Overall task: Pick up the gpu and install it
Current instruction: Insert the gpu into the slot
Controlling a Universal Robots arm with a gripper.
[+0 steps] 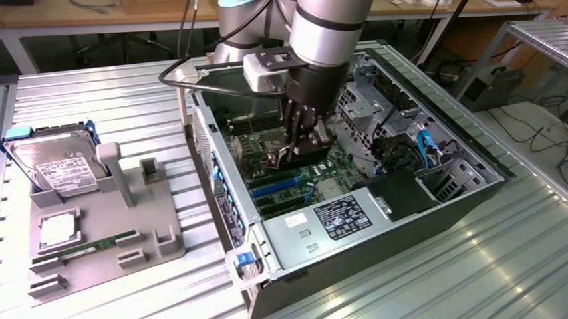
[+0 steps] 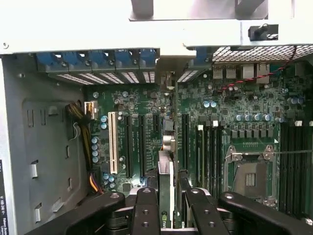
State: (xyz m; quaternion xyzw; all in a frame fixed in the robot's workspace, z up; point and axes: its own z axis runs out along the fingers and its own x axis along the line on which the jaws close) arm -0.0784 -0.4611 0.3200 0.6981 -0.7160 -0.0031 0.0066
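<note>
Gripper (image 1: 298,147) inside case (image 1: 461,156), fingers (image 2: 145,210) clamped on gpu (image 2: 166,171), held edge-on just above motherboard (image 2: 234,107) slots. Hard drive (image 1: 55,166) on tray (image 1: 164,242), exterior view's left.

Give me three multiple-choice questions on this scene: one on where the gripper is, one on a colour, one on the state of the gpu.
1. Where is the gripper? A beside the case; B down inside the open computer case; C high above it.
2. What colour are the rear slot clips? A red; B white; C blue.
3. The gpu is: A held by the gripper; B lying flat, let go; C outside the case.
Answers: B, it reaches down among the boards; C, a blue row lines the rear; A, the card stands edge-on between the fingers.
</note>
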